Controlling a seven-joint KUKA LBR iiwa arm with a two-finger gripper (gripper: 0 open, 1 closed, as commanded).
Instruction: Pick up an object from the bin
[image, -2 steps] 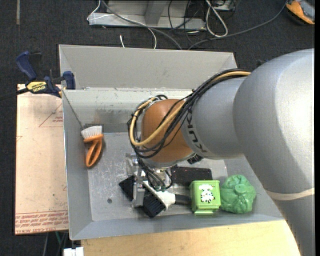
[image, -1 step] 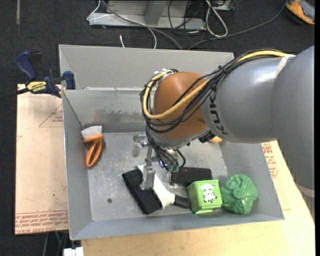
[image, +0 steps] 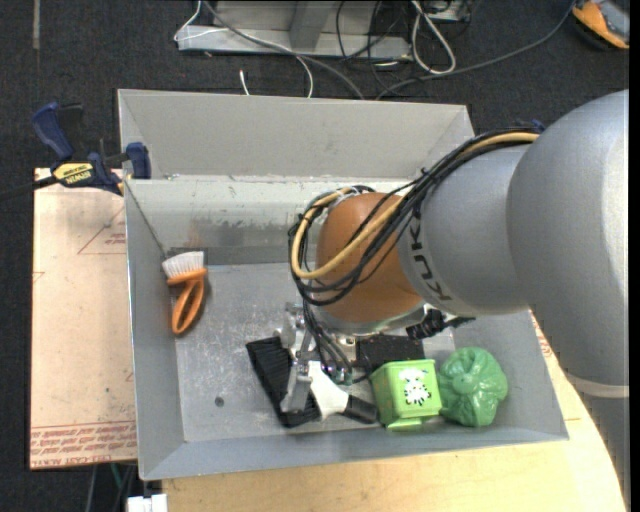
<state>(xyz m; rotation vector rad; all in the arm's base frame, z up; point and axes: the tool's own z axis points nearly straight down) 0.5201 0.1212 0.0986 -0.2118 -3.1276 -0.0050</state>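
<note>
Gripper (image: 299, 372) is low in the near middle of the grey bin (image: 160, 300), down among a flat black piece (image: 268, 368) and a white scrap (image: 326, 396). I cannot tell how wide it is spread or whether it has hold of anything. With a green cube (image: 405, 392) crowding its right, it could snag two things or lose both.
</note>
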